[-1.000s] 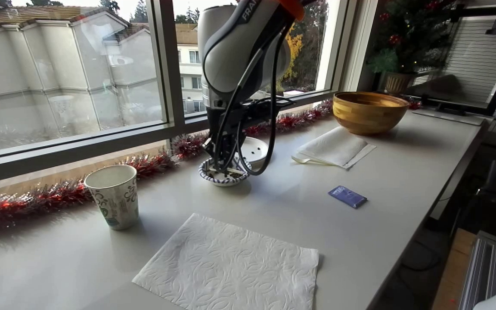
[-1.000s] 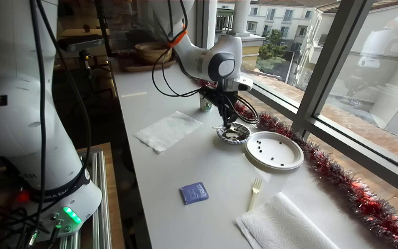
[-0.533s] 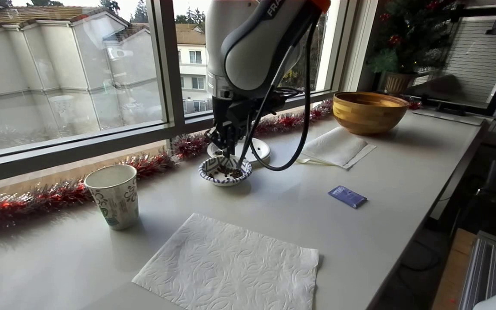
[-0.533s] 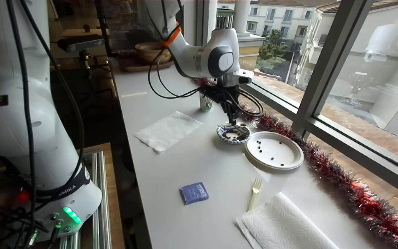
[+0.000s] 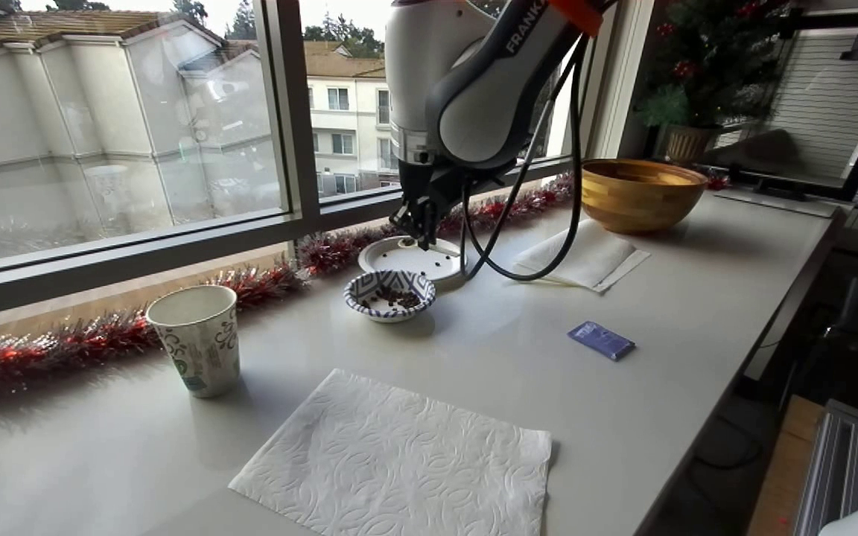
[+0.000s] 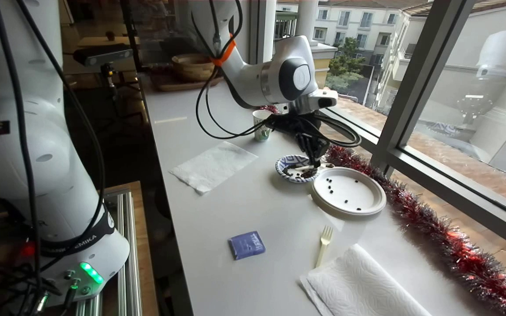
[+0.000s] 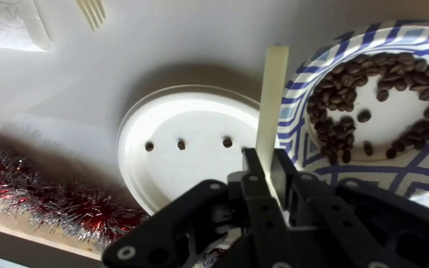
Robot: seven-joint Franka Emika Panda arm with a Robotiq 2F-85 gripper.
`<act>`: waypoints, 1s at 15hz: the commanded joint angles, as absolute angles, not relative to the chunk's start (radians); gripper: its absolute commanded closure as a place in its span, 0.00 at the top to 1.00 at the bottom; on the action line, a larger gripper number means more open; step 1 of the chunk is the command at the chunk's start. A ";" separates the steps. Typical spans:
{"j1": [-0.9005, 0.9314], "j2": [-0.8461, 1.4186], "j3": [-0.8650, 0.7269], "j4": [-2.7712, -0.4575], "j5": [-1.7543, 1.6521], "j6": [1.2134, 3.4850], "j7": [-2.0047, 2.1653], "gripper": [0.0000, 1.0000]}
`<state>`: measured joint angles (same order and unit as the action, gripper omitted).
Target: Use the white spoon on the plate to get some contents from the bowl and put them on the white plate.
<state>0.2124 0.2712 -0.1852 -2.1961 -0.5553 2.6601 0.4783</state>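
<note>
Tabletop: beans in bowl, on plate, apparently in spoon.

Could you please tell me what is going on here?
A robot arm appears to be spooning dark beans from the small patterned bowl onto the white plate. Its claw is shut on the handle of the white spoon, held up near both. The spoon seems to carry a few beans; several already lie on the plate.

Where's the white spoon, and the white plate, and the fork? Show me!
White spoon [image 7: 272, 98]: in the wrist view, on its long pale handle.
White plate [image 6: 345, 188]: in an exterior view, on a bare part of its flat middle.
Fork [image 6: 323, 249]: in an exterior view, on its handle, just below the prongs.
</note>
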 commanded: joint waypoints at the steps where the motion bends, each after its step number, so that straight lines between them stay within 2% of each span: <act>1: 0.233 0.319 -0.223 -2.130 -0.695 2.580 0.575 0.03; 7: 0.234 0.387 -0.173 -2.068 -0.871 2.330 0.645 0.03; 15: 0.237 0.459 -0.086 -2.002 -1.031 2.192 0.637 0.03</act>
<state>0.2322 0.4288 -0.1081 -2.0460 -0.9509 2.2507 0.6145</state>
